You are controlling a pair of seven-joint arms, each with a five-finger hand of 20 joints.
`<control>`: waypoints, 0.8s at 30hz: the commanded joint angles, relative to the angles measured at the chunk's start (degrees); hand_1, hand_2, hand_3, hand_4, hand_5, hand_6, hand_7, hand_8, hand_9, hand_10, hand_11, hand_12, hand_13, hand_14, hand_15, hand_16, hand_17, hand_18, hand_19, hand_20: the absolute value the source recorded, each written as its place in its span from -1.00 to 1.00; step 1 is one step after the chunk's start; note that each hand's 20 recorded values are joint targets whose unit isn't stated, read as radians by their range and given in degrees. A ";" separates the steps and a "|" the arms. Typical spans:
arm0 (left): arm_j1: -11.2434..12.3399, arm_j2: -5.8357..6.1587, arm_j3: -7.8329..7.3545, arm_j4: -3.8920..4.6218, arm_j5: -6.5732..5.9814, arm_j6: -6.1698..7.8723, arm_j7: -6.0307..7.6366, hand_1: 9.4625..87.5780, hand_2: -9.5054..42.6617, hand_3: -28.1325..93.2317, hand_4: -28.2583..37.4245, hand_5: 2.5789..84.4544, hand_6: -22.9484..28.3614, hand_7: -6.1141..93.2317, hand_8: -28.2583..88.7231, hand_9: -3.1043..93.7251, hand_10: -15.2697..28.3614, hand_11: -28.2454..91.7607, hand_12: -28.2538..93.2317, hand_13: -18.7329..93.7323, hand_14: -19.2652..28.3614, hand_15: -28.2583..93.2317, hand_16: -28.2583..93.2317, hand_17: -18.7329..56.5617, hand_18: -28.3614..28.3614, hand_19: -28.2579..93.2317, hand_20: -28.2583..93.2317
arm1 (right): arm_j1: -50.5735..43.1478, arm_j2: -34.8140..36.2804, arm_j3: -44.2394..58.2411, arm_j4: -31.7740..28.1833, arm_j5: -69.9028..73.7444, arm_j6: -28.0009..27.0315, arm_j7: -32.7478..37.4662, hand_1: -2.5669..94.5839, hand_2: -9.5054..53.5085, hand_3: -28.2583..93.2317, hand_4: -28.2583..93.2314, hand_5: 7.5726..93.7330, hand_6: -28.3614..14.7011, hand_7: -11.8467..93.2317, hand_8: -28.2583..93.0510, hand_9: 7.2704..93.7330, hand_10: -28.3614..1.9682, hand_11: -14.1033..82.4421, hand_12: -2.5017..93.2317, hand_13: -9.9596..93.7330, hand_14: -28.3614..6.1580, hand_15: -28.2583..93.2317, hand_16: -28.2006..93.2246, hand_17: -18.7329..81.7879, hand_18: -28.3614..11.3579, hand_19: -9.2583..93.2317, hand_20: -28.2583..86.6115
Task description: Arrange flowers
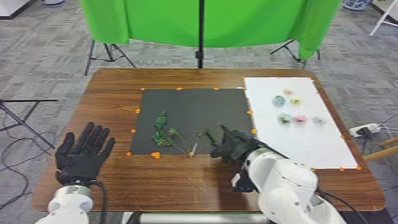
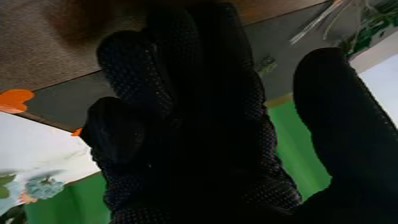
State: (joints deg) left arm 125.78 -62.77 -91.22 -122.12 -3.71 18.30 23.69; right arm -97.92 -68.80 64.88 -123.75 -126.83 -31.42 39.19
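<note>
My right hand is over the lower right edge of the dark sheet, close to a small green sprig. In the right wrist view, the right hand has its fingers fairly straight and its thumb apart from them; a bit of green shows beyond the gap. A leafy green stem and thinner stems lie on the sheet's lower left part. Several pastel flower heads, among them a pink one and a pale blue-green one, rest on the white sheet. My left hand is open at the table's left side.
The white sheet covers the right side of the brown table. Orange markers line the sheets' edges. Behind the table stand a green cloth and a black pole.
</note>
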 commanded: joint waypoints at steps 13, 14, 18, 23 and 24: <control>1.25 -0.56 0.45 -0.11 -1.08 0.67 -1.51 -0.55 0.01 0.73 -1.00 0.10 0.32 -0.62 -0.69 -0.08 0.46 -0.11 -0.38 -0.13 0.49 0.15 -0.69 -0.73 0.50 0.10 -0.33 | -0.69 -0.82 -0.15 -1.06 -2.41 8.54 0.53 -0.39 -0.60 0.69 -0.85 0.89 0.12 -0.30 -0.67 0.70 -0.46 -0.31 -0.54 0.54 -0.35 0.52 -0.14 0.11 -1.00 1.00 0.59; 1.25 -0.52 0.51 -0.15 -1.17 0.70 -1.40 -0.55 0.01 0.72 -1.00 0.10 0.32 -0.62 -0.69 -0.08 0.46 -0.11 -0.38 -0.13 0.49 0.15 -0.69 -0.73 0.50 0.10 -0.33 | -0.70 -0.58 0.27 -1.47 -2.46 9.74 0.59 -0.39 -0.62 0.69 -0.85 0.90 0.12 -0.20 -0.64 0.71 -0.44 -0.27 -0.52 0.54 -0.35 0.53 -0.13 0.12 -1.00 1.00 0.59; 1.21 -0.66 0.60 -0.13 -1.21 0.38 -1.33 -0.55 0.01 0.72 -1.00 0.10 0.32 -0.62 -0.69 -0.08 0.46 -0.11 -0.38 -0.13 0.49 0.15 -0.69 -0.73 0.50 0.10 -0.33 | -0.29 0.56 3.05 -1.79 -3.54 14.38 0.64 -0.41 -0.67 0.70 -0.84 0.85 0.11 0.08 -0.62 0.73 -0.41 -0.12 -0.46 0.55 -0.35 0.58 -0.12 0.14 -1.00 1.00 0.62; 1.38 -0.67 0.52 -0.23 -1.13 0.17 -0.57 -0.55 0.01 0.72 -1.00 0.10 0.32 -0.62 -0.69 -0.08 0.46 -0.11 -0.38 -0.13 0.49 0.15 -0.69 -0.73 0.50 0.10 -0.33 | 0.76 2.97 6.59 1.81 -10.20 22.36 1.38 -0.38 -0.75 0.72 -0.84 0.70 0.08 -0.12 -0.70 0.61 -0.45 -0.13 -0.48 0.48 -0.35 0.60 -0.11 0.14 -0.99 1.00 0.63; 1.35 -0.72 0.55 -0.20 -1.01 0.16 -0.55 -0.55 0.01 0.72 -1.00 0.10 0.32 -0.62 -0.69 -0.08 0.45 -0.11 -0.38 -0.13 0.49 0.15 -0.69 -0.73 0.50 0.10 -0.33 | 0.85 3.59 6.77 3.34 -13.82 24.71 1.08 -0.37 -0.77 0.72 -0.85 0.66 0.07 -0.15 -0.71 0.57 -0.48 -0.15 -0.49 0.44 -0.39 0.61 -0.12 0.13 -0.98 1.00 0.63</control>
State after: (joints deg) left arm 125.93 -62.87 -90.86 -122.17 -4.55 18.48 22.65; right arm -98.46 -69.11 67.44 -124.85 -129.87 -15.26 39.39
